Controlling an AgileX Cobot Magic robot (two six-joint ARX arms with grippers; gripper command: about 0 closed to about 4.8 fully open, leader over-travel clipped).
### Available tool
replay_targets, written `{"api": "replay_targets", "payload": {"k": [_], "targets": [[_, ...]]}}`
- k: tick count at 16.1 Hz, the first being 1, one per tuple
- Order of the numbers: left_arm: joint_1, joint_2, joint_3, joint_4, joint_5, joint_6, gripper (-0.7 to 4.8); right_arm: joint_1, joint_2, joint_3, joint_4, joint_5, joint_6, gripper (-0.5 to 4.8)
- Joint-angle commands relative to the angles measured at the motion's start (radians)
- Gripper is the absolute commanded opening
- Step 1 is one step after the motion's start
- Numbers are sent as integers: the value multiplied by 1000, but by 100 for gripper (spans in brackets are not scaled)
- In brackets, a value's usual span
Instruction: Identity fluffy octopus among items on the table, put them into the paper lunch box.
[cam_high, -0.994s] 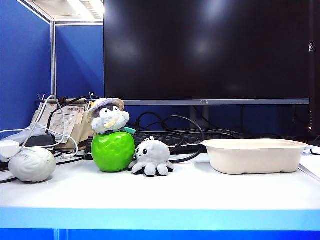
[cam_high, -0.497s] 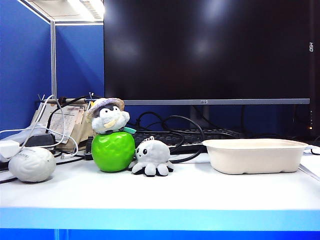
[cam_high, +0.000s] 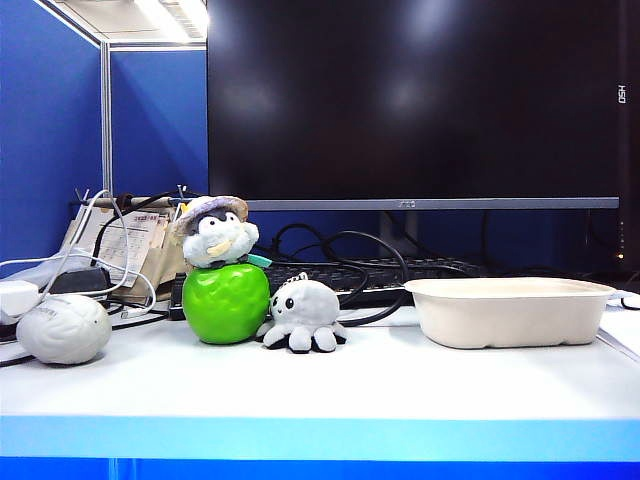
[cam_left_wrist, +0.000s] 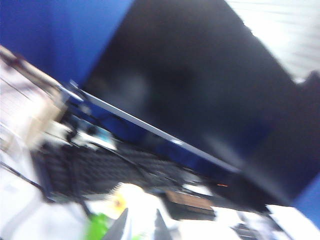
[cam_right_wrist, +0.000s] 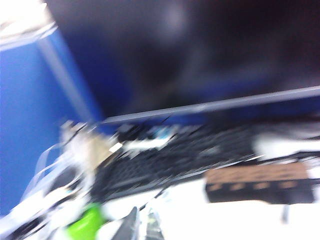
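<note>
Plush of light grey forms the small fluffy octopus (cam_high: 303, 315), which is seen upright on the flat white table (cam_high: 380, 385) with its stubby tentacles spread and a bead chain at its head, touching or just beside the shiny green apple (cam_high: 226, 301) on its left in the exterior view. On that apple a grey-white plush bird in a tan hat (cam_high: 214, 231) is perched. Well apart to the right stands the shallow off-white paper lunch box (cam_high: 510, 312), nothing being seen inside it from this low angle. Near the table's left edge a pale grey brain-shaped ball (cam_high: 64, 328) is set, and behind everything a black keyboard (cam_high: 370, 270), tangled cables and a large dark monitor (cam_high: 415, 100) are found. Against the earlier exterior frames nothing on the table is seen to have shifted, and neither arm is shown there. Both wrist views are heavily blurred. The left gripper (cam_left_wrist: 140, 227) is glimpsed above the green apple's side, fingers apart. The right gripper (cam_right_wrist: 141, 224) is glimpsed with its fingertips slightly apart, holding nothing.
</note>
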Motion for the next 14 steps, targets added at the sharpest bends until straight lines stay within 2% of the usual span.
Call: {"api": "replay_targets", "payload": {"k": [1, 3, 6, 8, 9, 10, 12, 14], "targets": [[-1, 47, 32, -2, 86, -63, 62, 2, 163, 90, -29, -118, -14, 23], [-1, 138, 131, -5, 139, -46, 62, 24, 306, 143, -29, -213, -17, 23], [-2, 285, 277, -9, 183, 8, 62, 159, 424, 154, -35, -217, -60, 22], [-19, 406, 365, -61, 194, 93, 62, 315, 526, 155, -51, -147, -76, 23], [-33, 464, 399, -82, 207, 129, 62, 396, 583, 156, -51, -90, -101, 23], [-70, 562, 439, -103, 207, 186, 62, 525, 688, 180, -51, 6, -117, 23], [-119, 655, 445, -107, 200, 229, 62, 611, 829, 238, -56, 32, -117, 22], [-145, 728, 444, -150, 148, 306, 62, 622, 943, 311, -56, 31, -117, 22]]}}
